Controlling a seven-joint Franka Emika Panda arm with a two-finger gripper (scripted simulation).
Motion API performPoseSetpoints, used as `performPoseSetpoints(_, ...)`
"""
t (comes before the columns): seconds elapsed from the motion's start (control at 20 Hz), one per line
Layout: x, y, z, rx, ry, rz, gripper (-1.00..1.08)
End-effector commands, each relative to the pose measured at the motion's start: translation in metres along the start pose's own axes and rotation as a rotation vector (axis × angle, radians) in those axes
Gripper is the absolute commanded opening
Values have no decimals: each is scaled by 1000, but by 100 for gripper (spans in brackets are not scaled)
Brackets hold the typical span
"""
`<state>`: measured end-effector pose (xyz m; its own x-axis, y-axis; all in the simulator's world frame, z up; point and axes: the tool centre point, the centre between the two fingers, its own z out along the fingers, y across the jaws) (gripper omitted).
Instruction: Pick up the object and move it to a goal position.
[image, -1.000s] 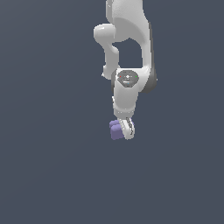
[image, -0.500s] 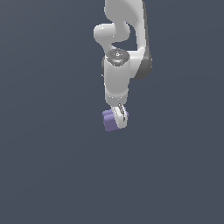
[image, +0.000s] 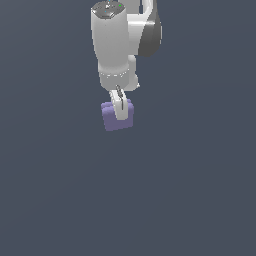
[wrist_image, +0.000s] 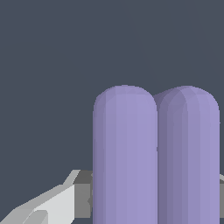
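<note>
The object (image: 117, 120) is a small lavender-purple block with rounded edges, held off the ground below the white arm in the exterior view. My gripper (image: 120, 113) is shut on it, with one white finger (image: 119, 105) lying across its front face. In the wrist view the object (wrist_image: 153, 157) fills the lower middle and right of the frame as two rounded lobes with a groove between them, and one pale finger (wrist_image: 48, 208) shows beside it. The other finger just shows on the block's other side.
Only a plain dark grey-blue background surrounds the arm (image: 117, 45) in both views. No other objects, containers or edges show.
The arm has swung towards the exterior view's left and turned, carrying the block with it. The block stays in the gripper's hold.
</note>
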<state>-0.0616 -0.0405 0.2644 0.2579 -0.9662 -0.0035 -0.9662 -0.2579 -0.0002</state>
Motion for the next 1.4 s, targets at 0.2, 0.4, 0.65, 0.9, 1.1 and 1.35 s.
performPoseSetpoints(0.2, 32, 34, -70, 0, 1, 1, -100)
performPoseSetpoints(0.4, 52, 54, -112, 0, 1, 1, -100)
performPoseSetpoints(0.65, 76, 78, -164, 0, 1, 2, -100)
performPoseSetpoints(0.9, 96, 97, -209, 0, 2, 1, -100)
performPoseSetpoints(1.1, 109, 108, -236, 0, 2, 0, -100)
performPoseSetpoints(1.35, 119, 116, -258, 0, 3, -1, -100)
